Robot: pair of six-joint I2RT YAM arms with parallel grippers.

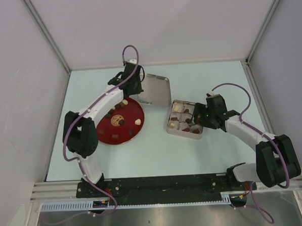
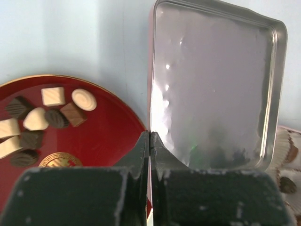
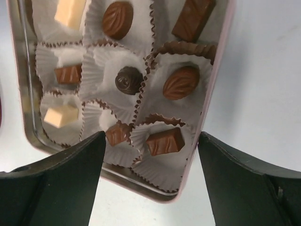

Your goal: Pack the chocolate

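- Chocolate pieces [image 2: 51, 96], dark brown and cream-white, lay loose in a cluster on one side of a red plate [image 2: 117, 136].
- More pieces sat in a square metal tin [image 3: 205, 101] to the right of the plate, each in a crinkled white paper cup [image 3: 117, 101]. Two of those in the wrist view were cream-white and the rest brown.
- A gold emblem [image 2: 59, 161] marked the plate's centre; any lettering on it was too small to read.
- The tin's lid [image 2: 211, 84] was held tilted just behind the plate, with its shiny inside facing the left wrist camera.
- The left pincer [image 2: 149, 141] was clenched tight at the lid's lower left edge. It pinched the rim, holding the lid up.
- The right pincer [image 3: 150, 136] was open at the tin's right side, fingers wide, holding nothing.
- Plate and tin both rested on the pale worktop [image 1: 143, 154].
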